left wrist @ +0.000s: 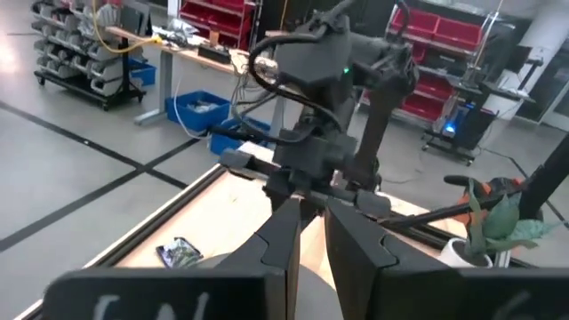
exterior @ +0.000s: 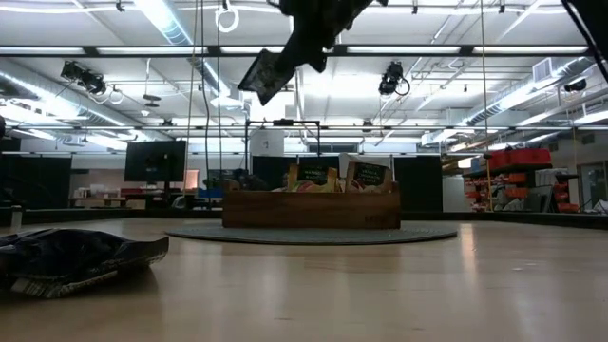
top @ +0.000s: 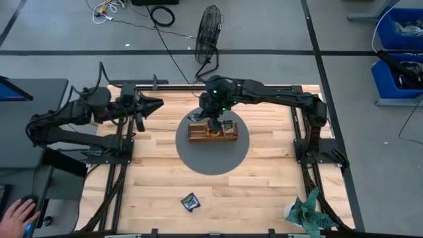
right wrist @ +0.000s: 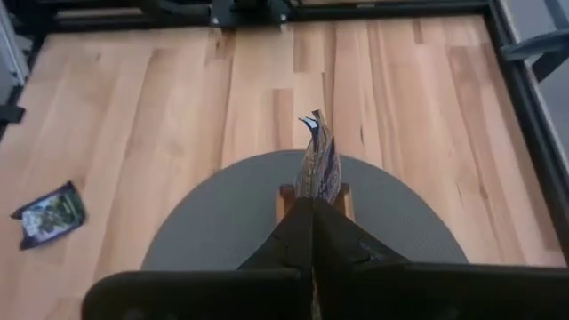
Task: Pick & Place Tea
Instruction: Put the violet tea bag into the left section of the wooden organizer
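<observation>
A long brown wooden tray (top: 213, 137) (exterior: 312, 209) sits on a round grey mat (top: 213, 158), with several sachets standing upright in it (exterior: 332, 178). My right gripper (top: 215, 118) (right wrist: 311, 209) hovers above the tray, shut on a dark tea sachet (right wrist: 318, 160) (exterior: 265, 72). Another dark blue-green sachet (top: 190, 201) (right wrist: 49, 213) (exterior: 76, 256) lies flat on the bare wood near the table's near edge. My left gripper (top: 157, 104) (left wrist: 311, 209) waits slightly open at the table's far left, touching nothing. My right gripper pinches the sachet between its two fingers at one end (right wrist: 313, 194), coming from above and pointing down. The sachet is lifted clear, high above the tray, and sticks out tilted below the fingers (exterior: 265, 72). In the right wrist view it shows edge-on.
The metal frame rails (top: 301, 125) border the table on both sides. A standing fan (top: 208, 30) is beyond the far edge. A green cloth or plant thing (top: 307, 210) sits at the near right corner. A person's hand (top: 16, 215) rests off the table's near left.
</observation>
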Robot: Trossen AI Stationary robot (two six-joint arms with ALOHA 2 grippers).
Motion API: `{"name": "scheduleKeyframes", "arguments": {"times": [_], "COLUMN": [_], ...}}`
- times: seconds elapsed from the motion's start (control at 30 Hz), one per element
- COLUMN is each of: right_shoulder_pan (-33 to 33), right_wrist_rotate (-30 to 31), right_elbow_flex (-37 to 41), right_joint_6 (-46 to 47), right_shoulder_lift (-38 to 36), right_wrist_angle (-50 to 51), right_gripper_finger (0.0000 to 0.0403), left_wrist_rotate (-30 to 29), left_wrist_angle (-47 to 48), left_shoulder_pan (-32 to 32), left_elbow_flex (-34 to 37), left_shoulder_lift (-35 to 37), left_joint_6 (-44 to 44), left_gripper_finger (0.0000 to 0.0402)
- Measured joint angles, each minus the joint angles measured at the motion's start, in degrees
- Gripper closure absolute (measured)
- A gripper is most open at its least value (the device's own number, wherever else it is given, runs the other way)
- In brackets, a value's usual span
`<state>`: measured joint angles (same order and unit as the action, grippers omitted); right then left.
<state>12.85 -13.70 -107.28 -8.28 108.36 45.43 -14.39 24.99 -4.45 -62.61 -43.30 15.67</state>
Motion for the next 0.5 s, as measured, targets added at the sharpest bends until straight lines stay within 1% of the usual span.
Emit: {"name": "scheduleKeyframes", "arguments": {"times": [0.17,0.5], "right_shoulder_pan": [1.0,1.5], "right_wrist_rotate": [-0.8,-0.8], "right_elbow_flex": [-0.7,-0.8], "right_joint_6": [-1.0,-4.7], "right_shoulder_lift": [3.4,8.7], "right_wrist_angle": [1.3,6.0], "right_gripper_finger": [0.0403,0.0403], "left_wrist_rotate": [0.0,0.0], "left_wrist_angle": [2.5,2.4], "left_shoulder_pan": [0.0,0.0], "left_elbow_flex": [0.0,0.0], "left_shoulder_lift": [0.7,0.7], "left_joint_6": [0.2,0.2], "left_gripper_finger": [0.0344,0.0344]}}
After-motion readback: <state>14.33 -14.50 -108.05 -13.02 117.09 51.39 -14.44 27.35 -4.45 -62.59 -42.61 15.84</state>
